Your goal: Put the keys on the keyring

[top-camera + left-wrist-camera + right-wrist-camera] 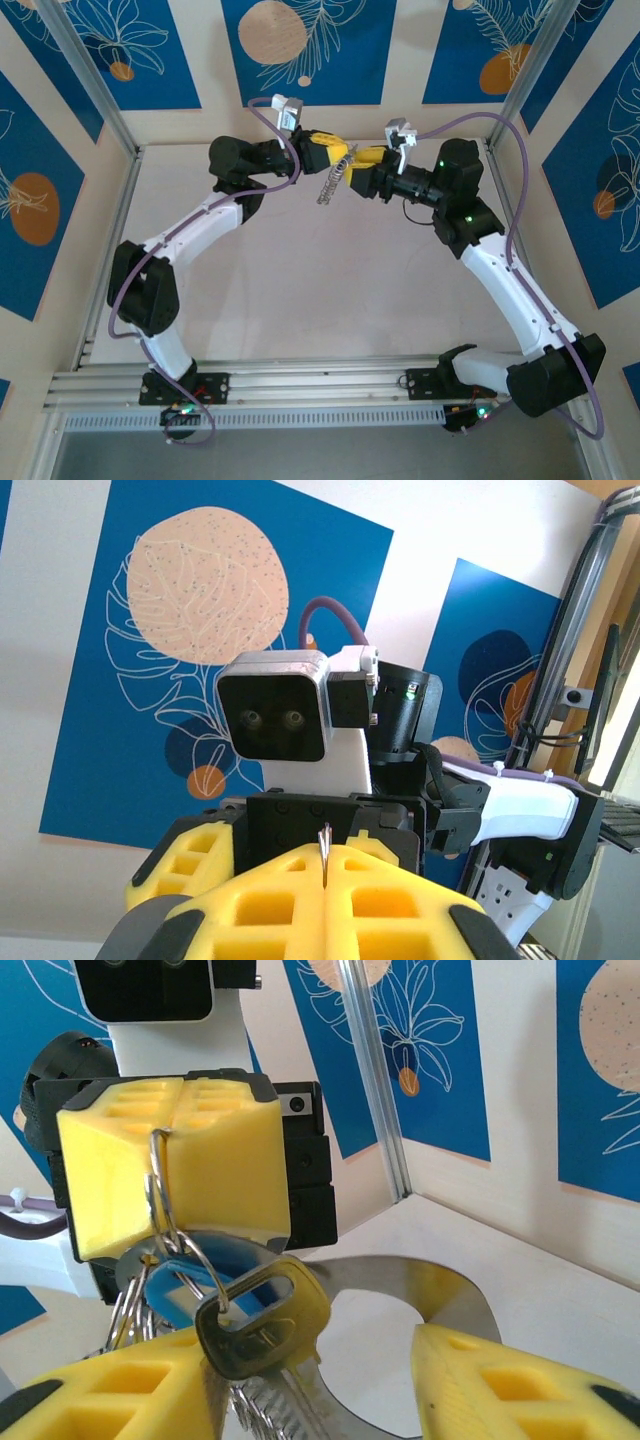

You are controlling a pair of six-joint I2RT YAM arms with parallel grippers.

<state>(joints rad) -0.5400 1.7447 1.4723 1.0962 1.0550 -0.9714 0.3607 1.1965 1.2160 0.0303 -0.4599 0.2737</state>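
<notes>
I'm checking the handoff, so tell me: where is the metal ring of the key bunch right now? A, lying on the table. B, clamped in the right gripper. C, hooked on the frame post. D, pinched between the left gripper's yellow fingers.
D: the right wrist view shows the metal ring clamped in the seam of the left gripper, whose yellow fingers are shut, with the keys dangling below it.

Lit brightly and evenly from overhead. Threw only faint, soft shadows onto the table. Burned out to white along the right edge of the left wrist view. Went soft on the nearest yellow pads in the right wrist view; caught a dull sheen on the keyring.
</notes>
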